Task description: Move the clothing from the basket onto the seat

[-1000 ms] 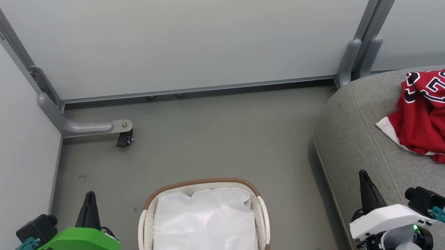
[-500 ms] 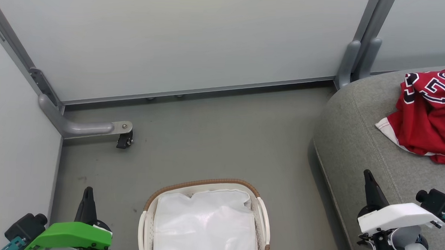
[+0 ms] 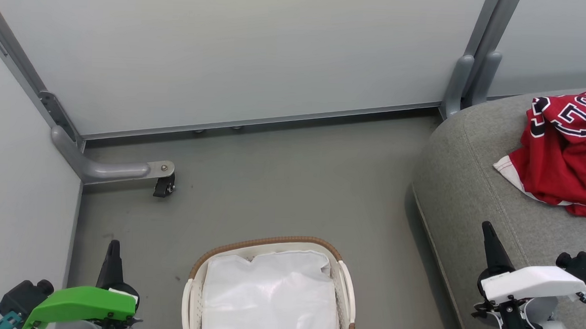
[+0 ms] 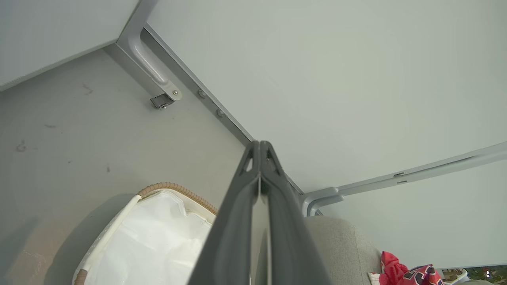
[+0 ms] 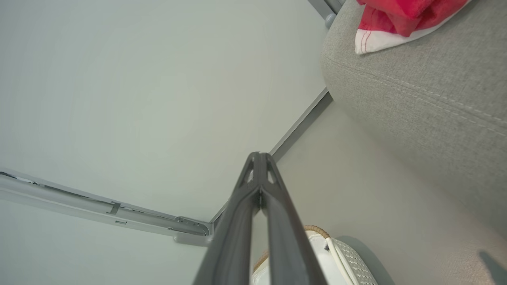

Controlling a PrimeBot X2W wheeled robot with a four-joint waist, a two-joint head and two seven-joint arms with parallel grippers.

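The small oval laundry basket [image 3: 265, 241], white-sided with a brown woven rim, stands on the grey floor [image 3: 292, 184], and its white fabric liner [image 3: 267, 297] lies smooth and exposed inside it. To the basket's right and farther from the robot, the red basketball clothing [image 3: 565, 161], a crumpled heap with black-and-white lettering and white trim, lies on the large grey fabric-upholstered seat [image 3: 470, 192], well apart from the basket. The left gripper [image 3: 114, 248], on a green-shelled wrist, hovers left of the basket above the floor. Its two long dark fingers are pressed together tip to tip, closed on themselves, as the left wrist view [image 4: 260, 148] shows. The right gripper [image 3: 488, 232], on a white-shelled wrist, hangs right of the basket over the seat's near edge, its fingers likewise pressed together on themselves [image 5: 259, 158]. Beyond the basket to its left, a black castor [image 3: 163, 184] on a grey metal bracket sits near the foot of the pale wall panel [image 3: 253, 54].
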